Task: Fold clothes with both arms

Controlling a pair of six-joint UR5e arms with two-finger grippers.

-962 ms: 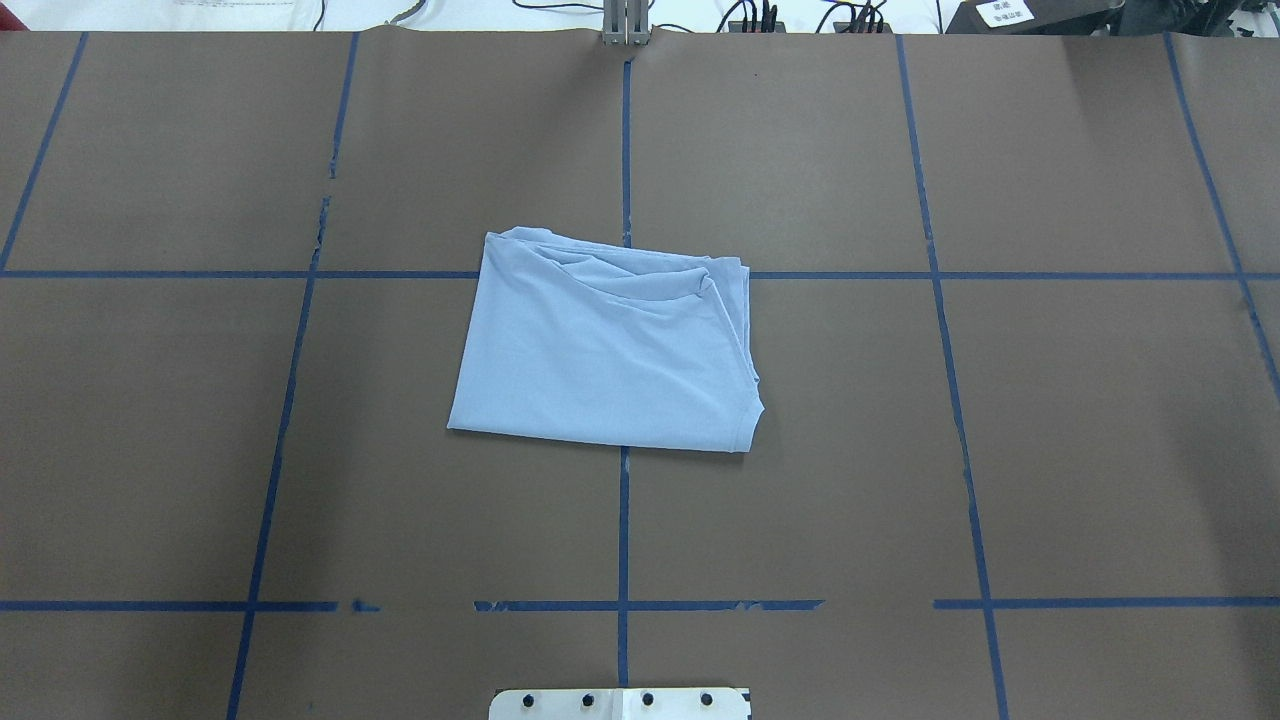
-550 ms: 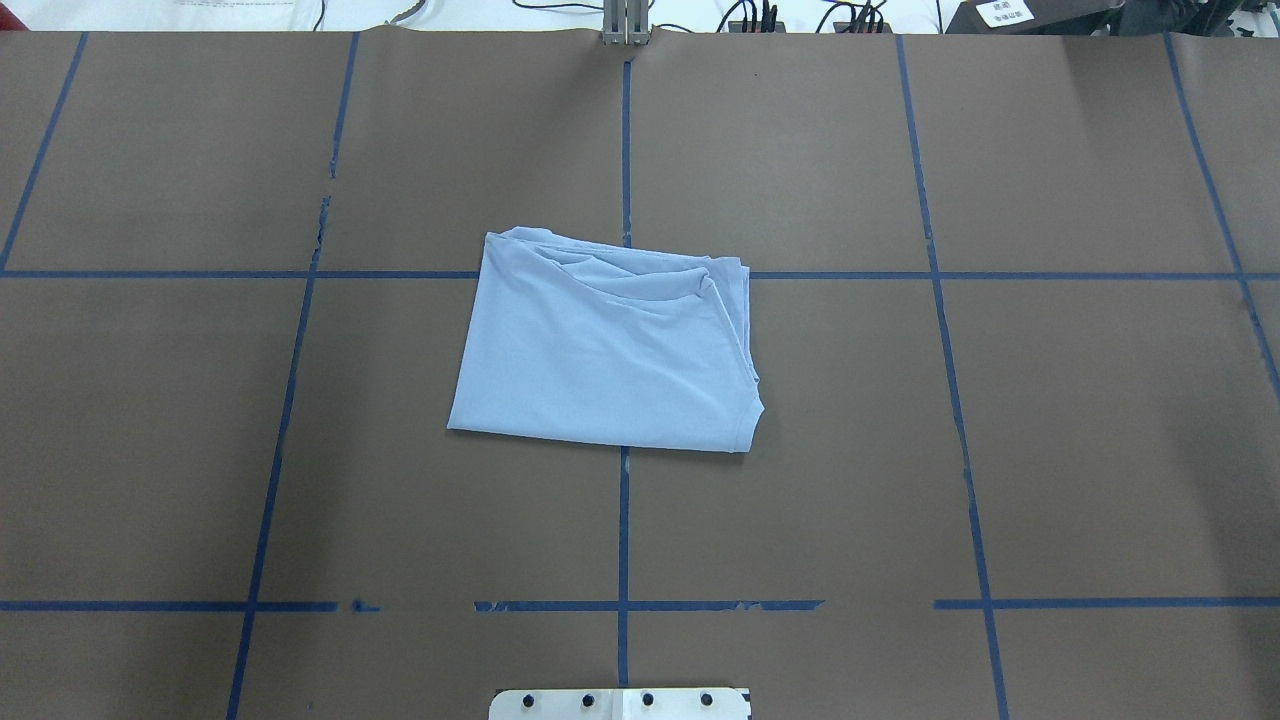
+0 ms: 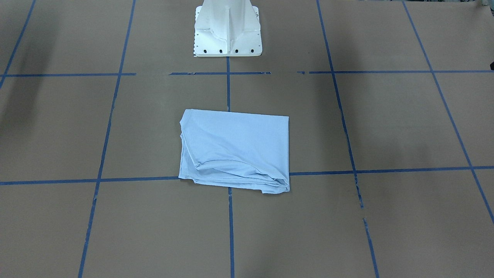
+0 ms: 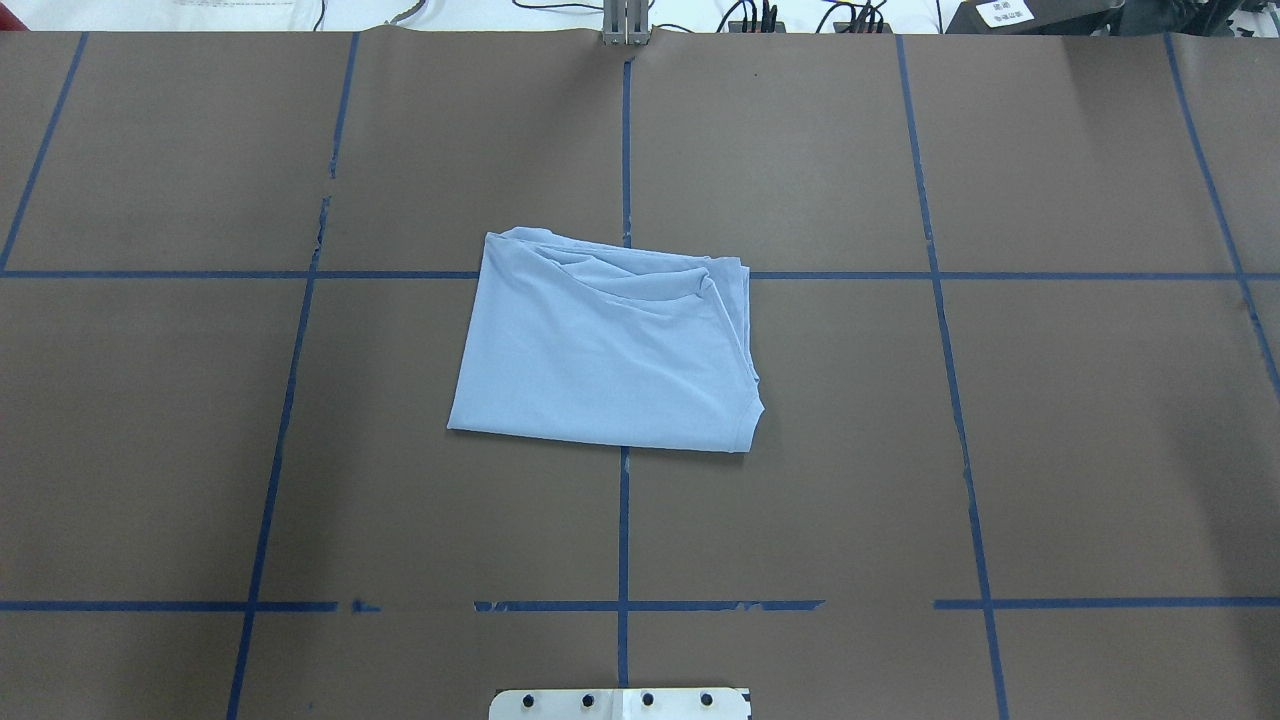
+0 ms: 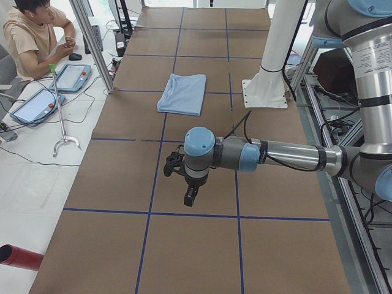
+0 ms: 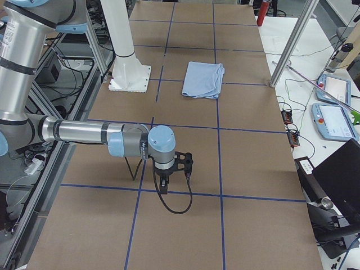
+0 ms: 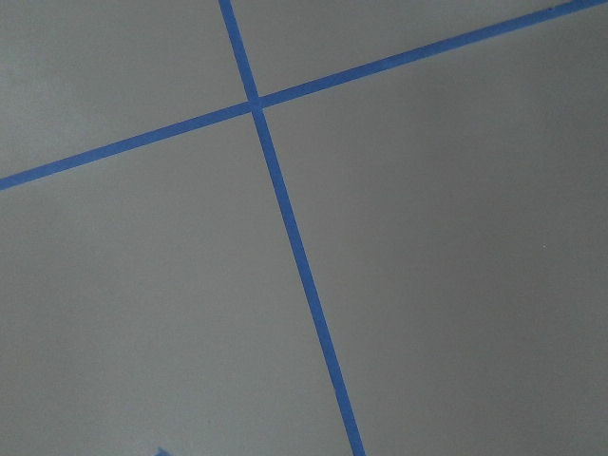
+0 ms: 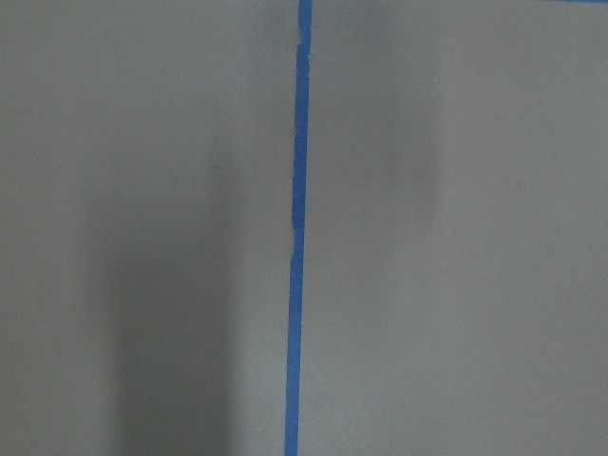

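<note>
The light blue T-shirt (image 4: 605,350) lies folded into a rough rectangle at the middle of the brown table, with bunched layers along its far edge. It also shows in the front view (image 3: 235,150) and both side views (image 5: 182,93) (image 6: 203,79). Its print and neck label are hidden. My left gripper (image 5: 182,182) hangs well above bare table far to the shirt's left. My right gripper (image 6: 174,170) hangs far to its right. Both show only in the side views, so I cannot tell whether they are open or shut. The wrist views show only table and blue tape.
The white pedestal base (image 3: 227,31) stands at the robot's side of the table. An operator (image 5: 33,37) sits past the far edge with teach pendants (image 5: 37,104) (image 6: 332,121). Metal posts (image 5: 92,43) stand at that edge. Blue tape lines grid the table (image 4: 900,450).
</note>
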